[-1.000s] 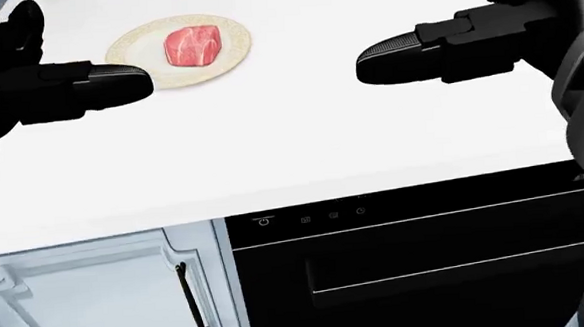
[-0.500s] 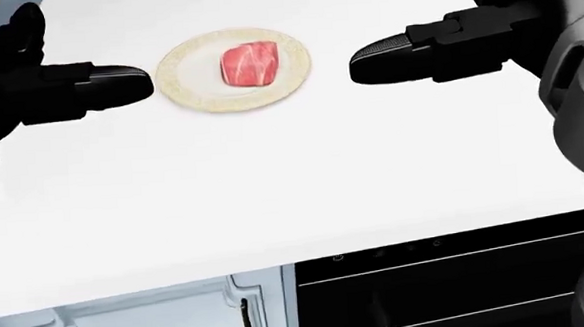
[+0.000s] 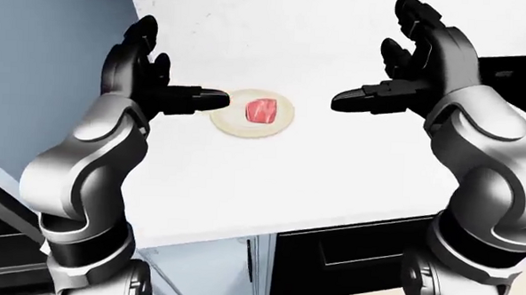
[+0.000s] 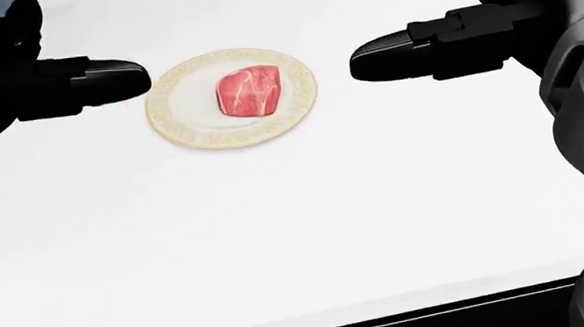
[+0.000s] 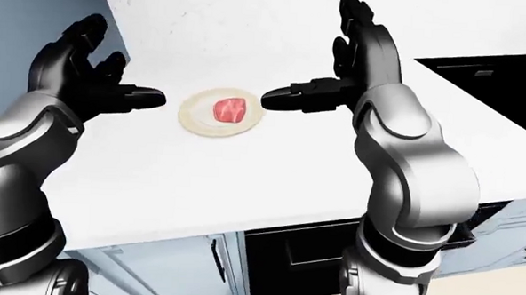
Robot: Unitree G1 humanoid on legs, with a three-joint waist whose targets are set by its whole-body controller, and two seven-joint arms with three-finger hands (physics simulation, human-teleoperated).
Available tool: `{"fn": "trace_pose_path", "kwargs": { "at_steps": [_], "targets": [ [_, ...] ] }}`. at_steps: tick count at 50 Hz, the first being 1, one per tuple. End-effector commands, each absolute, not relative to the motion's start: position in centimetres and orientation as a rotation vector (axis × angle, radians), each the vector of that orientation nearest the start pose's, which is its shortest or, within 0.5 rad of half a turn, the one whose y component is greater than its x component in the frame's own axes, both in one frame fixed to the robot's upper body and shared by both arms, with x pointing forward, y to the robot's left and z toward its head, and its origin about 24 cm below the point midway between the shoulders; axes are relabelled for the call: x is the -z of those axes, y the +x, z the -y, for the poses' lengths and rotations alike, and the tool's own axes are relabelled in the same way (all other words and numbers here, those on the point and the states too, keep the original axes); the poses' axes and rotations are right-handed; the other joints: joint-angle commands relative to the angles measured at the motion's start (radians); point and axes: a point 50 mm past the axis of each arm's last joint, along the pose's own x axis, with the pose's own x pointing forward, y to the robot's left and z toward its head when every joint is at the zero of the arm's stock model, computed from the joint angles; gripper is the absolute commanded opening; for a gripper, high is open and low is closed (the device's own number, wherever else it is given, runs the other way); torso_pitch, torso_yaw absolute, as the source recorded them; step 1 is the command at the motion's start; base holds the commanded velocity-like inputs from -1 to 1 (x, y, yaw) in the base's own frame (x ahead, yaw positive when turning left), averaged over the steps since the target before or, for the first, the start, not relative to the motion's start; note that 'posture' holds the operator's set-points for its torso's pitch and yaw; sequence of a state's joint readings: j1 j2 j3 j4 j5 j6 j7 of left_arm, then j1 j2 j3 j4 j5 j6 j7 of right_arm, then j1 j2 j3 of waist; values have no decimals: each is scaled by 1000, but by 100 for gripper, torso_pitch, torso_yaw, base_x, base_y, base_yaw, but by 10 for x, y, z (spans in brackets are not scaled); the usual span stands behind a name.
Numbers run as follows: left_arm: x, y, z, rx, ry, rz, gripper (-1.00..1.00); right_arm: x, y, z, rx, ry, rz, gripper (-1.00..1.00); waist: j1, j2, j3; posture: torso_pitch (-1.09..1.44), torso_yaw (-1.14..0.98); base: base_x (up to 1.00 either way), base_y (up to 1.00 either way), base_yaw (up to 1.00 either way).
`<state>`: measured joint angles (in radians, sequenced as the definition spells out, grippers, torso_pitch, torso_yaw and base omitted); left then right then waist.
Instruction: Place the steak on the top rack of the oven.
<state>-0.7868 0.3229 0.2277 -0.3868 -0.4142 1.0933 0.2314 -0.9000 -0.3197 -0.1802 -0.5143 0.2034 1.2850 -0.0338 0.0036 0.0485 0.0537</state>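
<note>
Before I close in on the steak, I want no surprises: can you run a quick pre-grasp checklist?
1. Steak in view, lying on the plate: ok.
2. Left robot hand open and empty, at the plate's left rim: ok.
3. Right robot hand open and empty, apart from the plate on its right: ok.
4. White counter around the plate bare of other items: ok.
5. Oven door open, top rack reachable: no; the door is closed.

Your left hand stood open at nine o'clock of the steak on its plate; your right hand, open too, at three o'clock.
</note>
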Motion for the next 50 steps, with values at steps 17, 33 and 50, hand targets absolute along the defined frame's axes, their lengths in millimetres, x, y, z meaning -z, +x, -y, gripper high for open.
{"fn": "trace_pose_path", "kwargs": {
  "at_steps": [17, 33, 50],
  "targets": [
    [-278, 304, -174, -27, -32, 172, 100, -308, 288, 164, -5, -133, 205, 100, 11, -62, -25, 0, 0, 14, 0, 0],
    [-275, 300, -173, -18, -39, 169, 100, -308, 291, 160, -20, -147, 182, 100, -5, -44, -28, 0, 0, -4, 0, 0],
    [-277, 299, -173, -19, -41, 172, 100, -316, 292, 161, -10, -164, 188, 100, 16, -80, -25, 0, 0, 0, 0, 35]
  ]
}}
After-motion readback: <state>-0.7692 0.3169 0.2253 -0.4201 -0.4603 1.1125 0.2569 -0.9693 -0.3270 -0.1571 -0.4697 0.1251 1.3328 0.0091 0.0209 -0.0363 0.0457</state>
